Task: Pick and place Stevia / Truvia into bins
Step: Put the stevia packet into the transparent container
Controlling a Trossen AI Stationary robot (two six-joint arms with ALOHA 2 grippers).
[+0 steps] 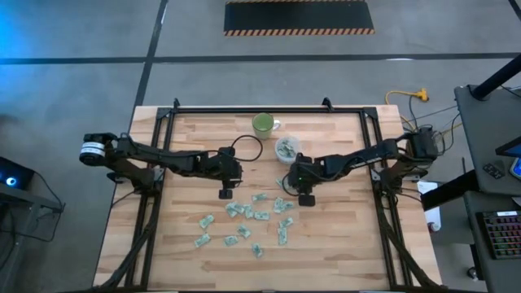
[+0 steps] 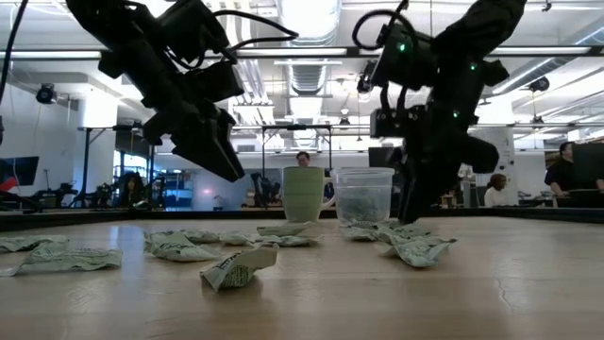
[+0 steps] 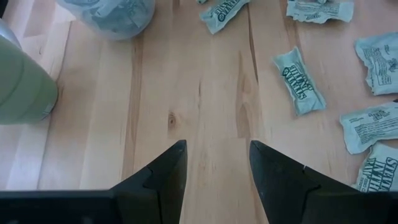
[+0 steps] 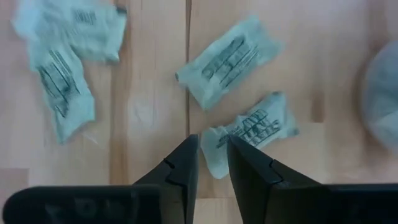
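Observation:
Several pale green Stevia sachets (image 1: 244, 218) lie flat and scattered on the wooden table, toward its near side. The bin, a clear cup (image 1: 287, 149) with sachets inside, stands toward the far side. My right gripper (image 4: 212, 144) points steeply down at the table, its fingers narrowly apart on either side of one sachet's (image 4: 252, 127) end. My left gripper (image 3: 217, 146) hangs open above bare wood, on the far side of the pile, with nothing between its fingers. My right gripper comes from above, slanting down, and its fingers (image 4: 186, 162) stand close on either side of the sachet's nearer end (image 4: 214, 155). The sachet lies flat on the table. I cannot tell whether the fingers touch it.
A green mug (image 1: 264, 124) stands just left of the cup at the far side. A black cable loop (image 1: 244, 148) lies near the left gripper. More sachets (image 4: 62, 93) lie close around the right gripper. Bare wood shows at the table's left and right.

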